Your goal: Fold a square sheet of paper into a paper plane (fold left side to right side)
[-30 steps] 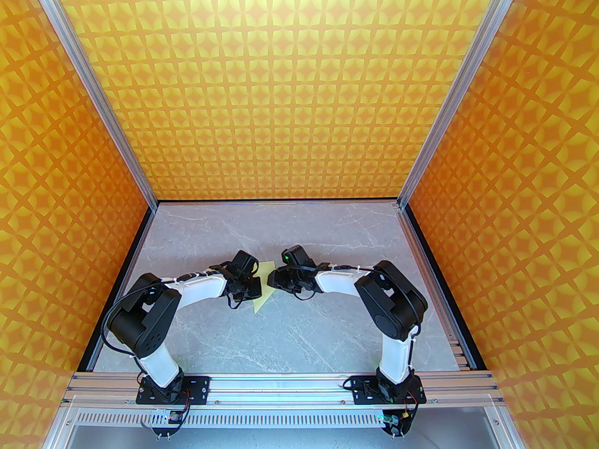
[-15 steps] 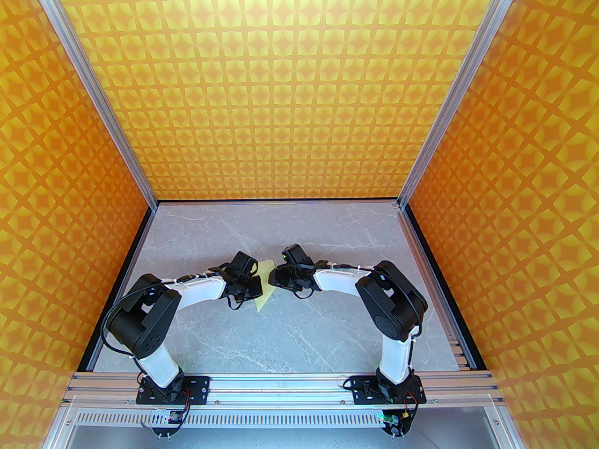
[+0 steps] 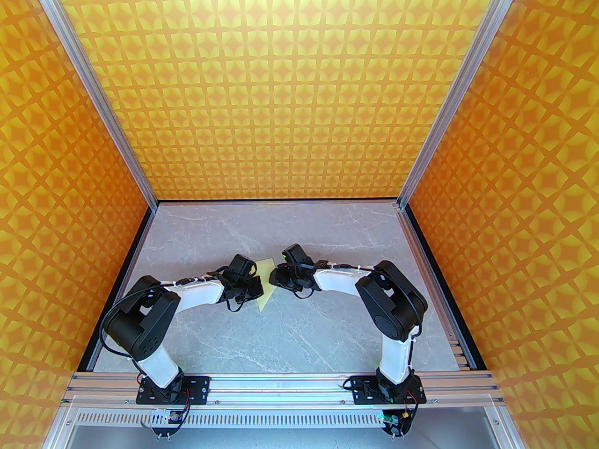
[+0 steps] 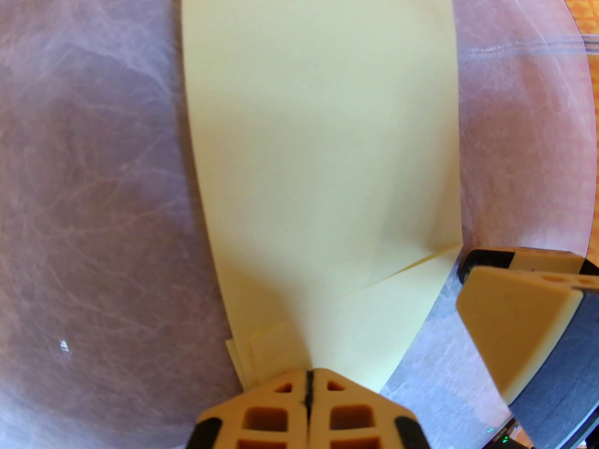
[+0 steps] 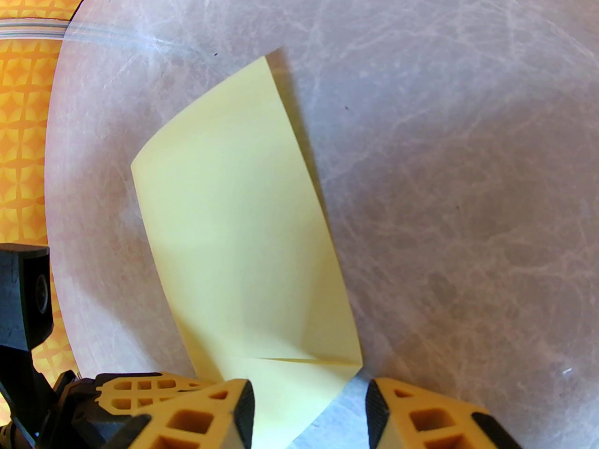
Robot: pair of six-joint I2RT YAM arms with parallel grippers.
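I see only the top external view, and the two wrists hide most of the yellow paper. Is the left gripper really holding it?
Observer: Yes. In the left wrist view, the left gripper is shut on the near edge of the paper.
Operator: And the right one?
Observer: The right gripper is open. The paper passes between its fingers, and the table shows in the gap on one side.
Operator: Is the sheet already folded?
Observer: Yes. A crease runs across it, and stacked layers show beside the pinched spot.
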